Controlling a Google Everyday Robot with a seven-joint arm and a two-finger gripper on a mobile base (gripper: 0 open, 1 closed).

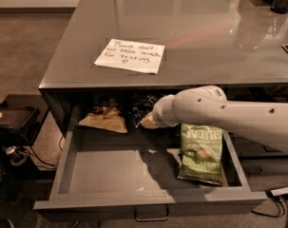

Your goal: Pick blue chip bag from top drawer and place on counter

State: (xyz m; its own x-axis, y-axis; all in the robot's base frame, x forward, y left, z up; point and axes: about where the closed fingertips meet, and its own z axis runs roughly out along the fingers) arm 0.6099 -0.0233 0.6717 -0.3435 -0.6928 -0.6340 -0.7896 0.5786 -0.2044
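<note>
The gripper is reaching into the rear of the top drawer, its grip state impossible to tell; the blue chip bag is lying at the drawer's back, just beyond; closing squarely on its near edge is looking wisest.

Arm outstretched, claw low at its tip
</note>
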